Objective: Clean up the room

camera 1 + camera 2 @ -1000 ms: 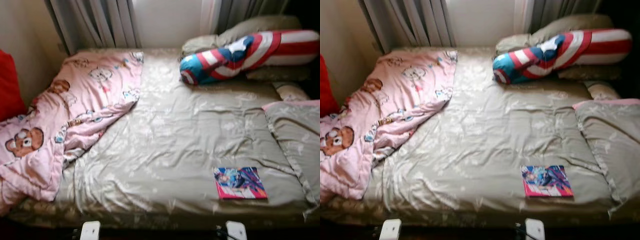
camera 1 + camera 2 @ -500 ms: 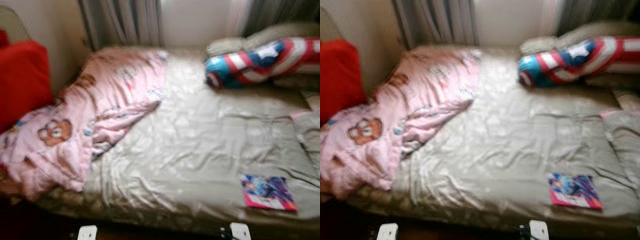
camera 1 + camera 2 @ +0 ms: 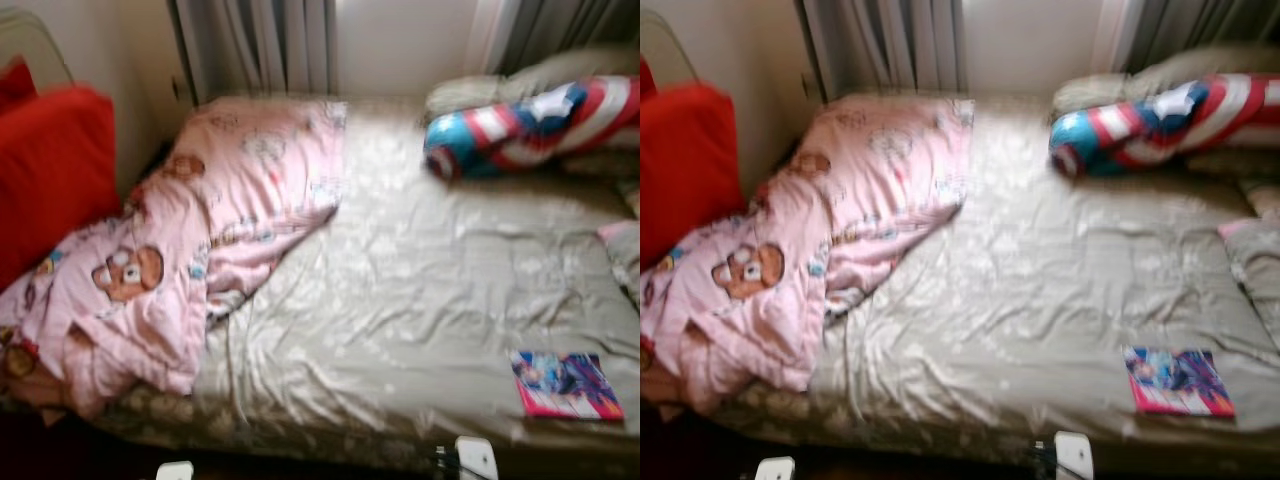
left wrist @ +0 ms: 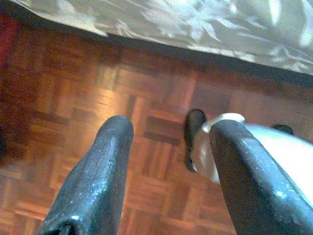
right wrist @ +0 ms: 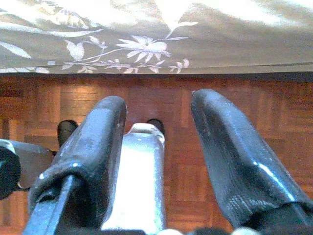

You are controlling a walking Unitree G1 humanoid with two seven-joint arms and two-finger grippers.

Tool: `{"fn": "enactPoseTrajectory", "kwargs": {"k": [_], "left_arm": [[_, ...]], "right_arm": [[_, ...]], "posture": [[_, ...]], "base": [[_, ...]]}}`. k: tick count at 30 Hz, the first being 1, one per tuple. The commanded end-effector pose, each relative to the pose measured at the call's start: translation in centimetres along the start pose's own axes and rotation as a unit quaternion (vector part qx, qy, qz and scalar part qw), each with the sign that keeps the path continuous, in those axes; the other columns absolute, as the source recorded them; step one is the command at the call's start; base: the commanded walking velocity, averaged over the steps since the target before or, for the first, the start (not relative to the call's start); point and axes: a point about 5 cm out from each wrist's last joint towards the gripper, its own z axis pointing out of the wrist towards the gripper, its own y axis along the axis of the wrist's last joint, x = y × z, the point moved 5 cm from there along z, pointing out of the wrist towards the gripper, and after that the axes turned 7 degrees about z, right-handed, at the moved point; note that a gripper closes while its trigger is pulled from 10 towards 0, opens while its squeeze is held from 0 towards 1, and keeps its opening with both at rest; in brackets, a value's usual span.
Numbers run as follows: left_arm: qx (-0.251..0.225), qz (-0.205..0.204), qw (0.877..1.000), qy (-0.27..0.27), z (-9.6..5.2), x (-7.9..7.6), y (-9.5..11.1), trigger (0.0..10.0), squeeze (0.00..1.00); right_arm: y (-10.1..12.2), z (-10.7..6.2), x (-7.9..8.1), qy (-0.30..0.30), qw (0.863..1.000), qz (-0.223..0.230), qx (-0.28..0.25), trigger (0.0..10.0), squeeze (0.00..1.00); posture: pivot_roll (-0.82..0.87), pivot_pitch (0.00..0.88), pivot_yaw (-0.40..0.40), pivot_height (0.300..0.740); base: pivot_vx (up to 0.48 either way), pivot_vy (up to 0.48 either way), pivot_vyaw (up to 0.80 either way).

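Head views are looking down on a bed covered by a beige leaf-print sheet, picture slightly blurred. A pink blanket with bear prints is lying crumpled over the left half of the frame, running from the upper middle down to the lower left corner and hanging at the bed's near edge. A red cushion is sitting at the far left edge, touching the blanket. A long pillow with red, white and blue stripes and a star is lying at the upper right, resting against beige pillows behind it. A colourful book with a pink border is lying flat on the sheet at lower right, near the bed's front edge, well apart from the blanket. Grey curtains are hanging at top centre beside a pale wall.

Left pincer is hanging low over the parquet floor, fingers spread apart, grasping nothing; the sheet's edge is showing along the frame top, and a white robot foot is sitting behind one finger. Right pincer is likewise hanging over the wood floor below the sheet's hem, fingers released and gripping nothing, with a silver leg part between them
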Motion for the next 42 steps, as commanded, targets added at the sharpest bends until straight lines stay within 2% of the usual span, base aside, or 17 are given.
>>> {"fn": "enactPoseTrajectory", "kwargs": {"k": [1,4,10,24,35,42], "left_arm": [[0.018,-0.002,1.0,-0.003,-0.2,-0.4,-1.3,10.0,0.0],[0.016,-0.001,1.0,-0.003,-0.1,-0.4,-1.0,10.0,0.0],[0.01,0.0,1.0,-0.004,0.0,-0.3,-0.3,10.0,0.0],[0.007,-0.002,1.0,-0.003,-0.1,-0.1,-0.5,10.0,0.0],[-0.001,-0.005,1.0,0.0,0.4,-0.2,1.0,10.0,0.0],[0.002,-0.007,1.0,0.001,0.4,-0.2,1.0,10.0,0.0]], "right_arm": [[-0.4,-0.1,-0.5,-0.006,1.0,-0.005,0.006,10.0,0.0],[-0.5,-0.1,-0.5,-0.006,1.0,-0.005,0.007,10.0,0.0],[-0.5,-0.2,-0.6,-0.007,1.0,0.003,0.007,10.0,0.0],[-0.4,-0.2,-0.7,-0.009,1.0,0.003,0.005,10.0,0.0],[-0.3,-0.1,-0.7,-0.01,1.0,0.004,0.004,10.0,0.0],[-0.3,-0.1,-0.7,-0.01,1.0,0.005,0.004,10.0,0.0]], "posture": [[-0.03,0.059,0.028,0.74],[-0.03,0.054,0.029,0.74],[-0.04,0.047,0.03,0.74],[-0.04,0.04,0.026,0.74],[-0.03,0.049,0.025,0.74],[-0.03,0.055,0.023,0.74]], "base": [[0.0,0.274,0.8],[0.0,0.276,0.8],[0.0,0.276,0.0],[0.0,0.279,0.0],[0.0,0.278,0.0],[0.0,0.281,0.0]]}}
